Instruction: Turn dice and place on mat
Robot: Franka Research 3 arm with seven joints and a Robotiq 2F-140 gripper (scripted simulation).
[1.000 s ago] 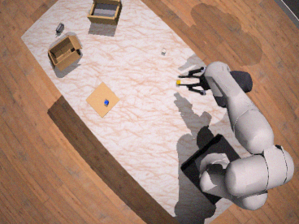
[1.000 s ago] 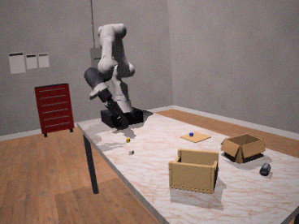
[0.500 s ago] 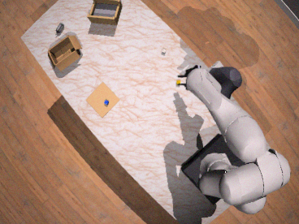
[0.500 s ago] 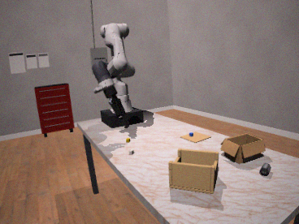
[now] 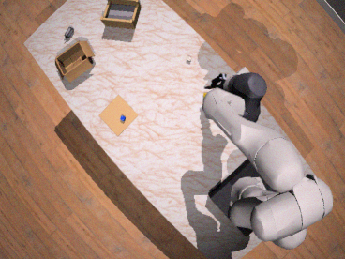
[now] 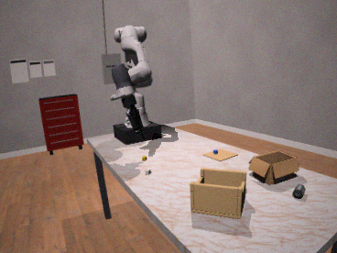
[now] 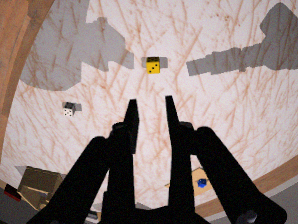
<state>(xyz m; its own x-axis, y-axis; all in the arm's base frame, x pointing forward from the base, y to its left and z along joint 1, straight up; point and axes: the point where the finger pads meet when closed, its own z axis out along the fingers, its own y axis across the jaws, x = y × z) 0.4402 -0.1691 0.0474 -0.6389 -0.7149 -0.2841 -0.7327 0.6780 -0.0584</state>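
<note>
Table: you had one [image 5: 155, 89] [image 6: 179, 183] [image 7: 235, 110]; white die [image 5: 188, 59] [image 6: 147, 172] [image 7: 69, 109] nearer its edge than the mat.
Gripper: one [image 5: 207, 87] [image 6: 143, 138] [image 7: 151, 97], jaws released, partly parted, nothing between.
Boxes: two, well apart from your dice.
Mat: one [image 5: 111, 113] [image 6: 222, 157] [image 7: 199, 175], blue die [image 5: 123, 118] [image 6: 215, 151] [image 7: 202, 183] inside its edges.
Dice: three; yellow die [image 5: 205, 95] [image 6: 144, 159] [image 7: 153, 65] off-mat, beyond your fingertips.

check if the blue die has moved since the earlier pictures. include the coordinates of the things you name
No, the blue die [image 5: 123, 118] [image 6: 215, 151] [image 7: 202, 183] sits at the same spot on the mat [image 5: 112, 113] [image 6: 225, 156] [image 7: 199, 175].
</note>
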